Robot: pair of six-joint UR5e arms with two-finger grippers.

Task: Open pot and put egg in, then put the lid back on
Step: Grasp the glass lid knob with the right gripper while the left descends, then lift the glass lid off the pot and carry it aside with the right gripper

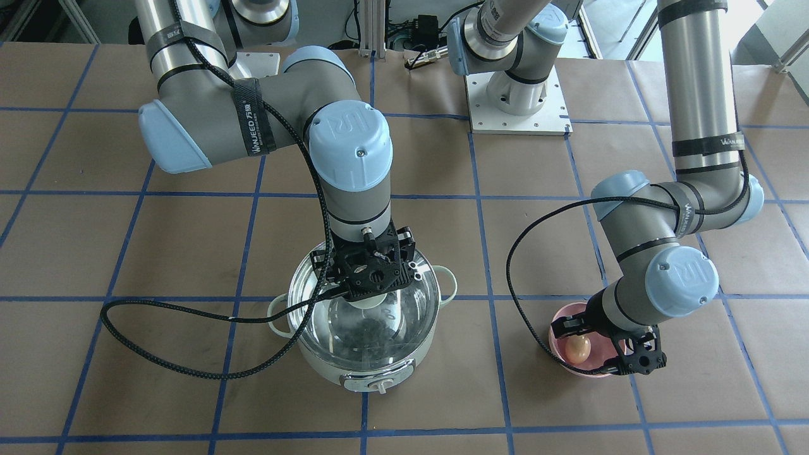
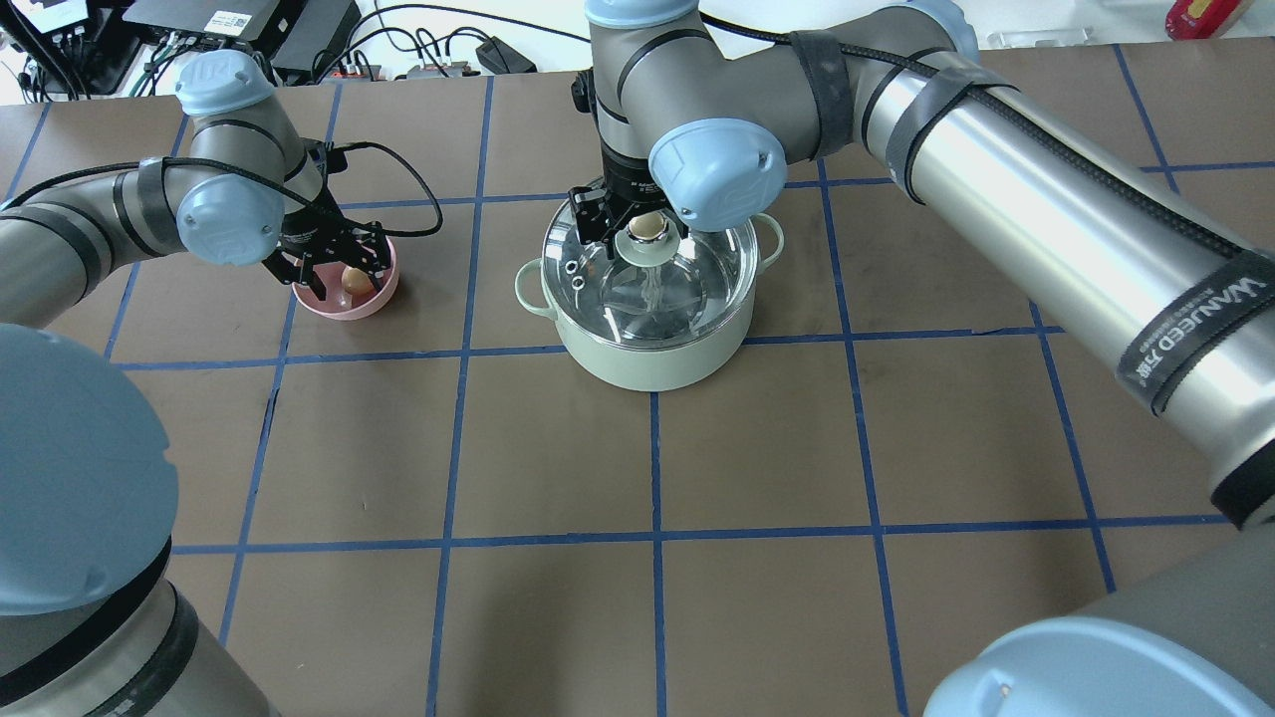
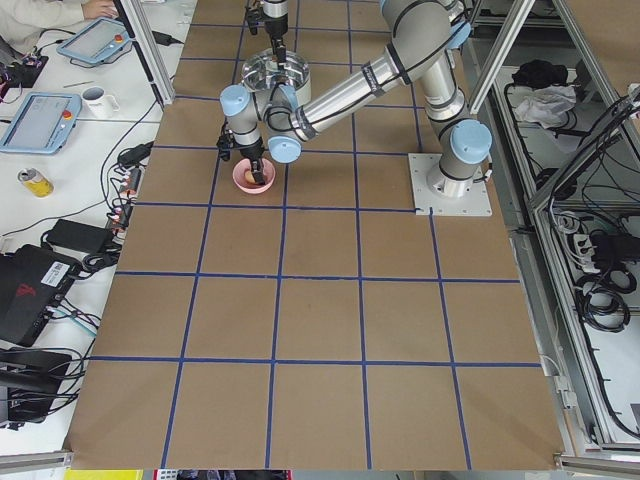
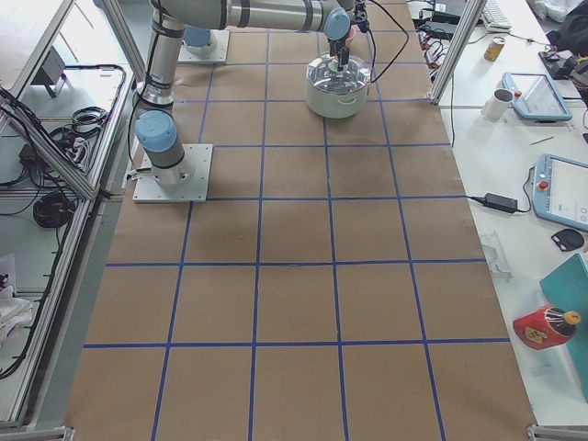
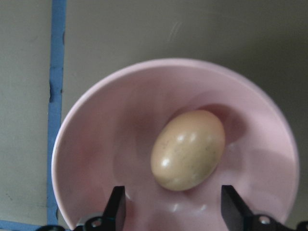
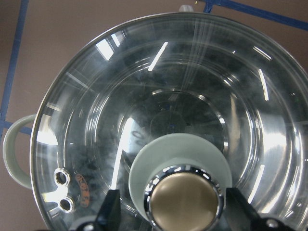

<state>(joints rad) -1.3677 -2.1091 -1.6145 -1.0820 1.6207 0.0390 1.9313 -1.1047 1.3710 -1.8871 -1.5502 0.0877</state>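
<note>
The right gripper (image 6: pixel 174 211) is unclenched, jaws spread to either side of the knob (image 6: pixel 185 202) of the lid (image 6: pixel 144 86), which sits closed on the pot (image 2: pixel 647 363). The left gripper (image 5: pixel 173 207) is likewise unclenched, straddling the egg (image 5: pixel 187 150) in the bowl (image 5: pixel 96 125), well apart from the pot. Hazards: an off-centre pinch may let the round knob slip and drop the glass lid, and a skewed or hard closure may roll or crack the egg.

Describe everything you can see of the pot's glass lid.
The lid is a round clear glass dome with a metal rim, a pale green centre base, a beige ball knob and two vent holes. It sits level on the mint pot. The right end effector straddles the knob, open.
</note>
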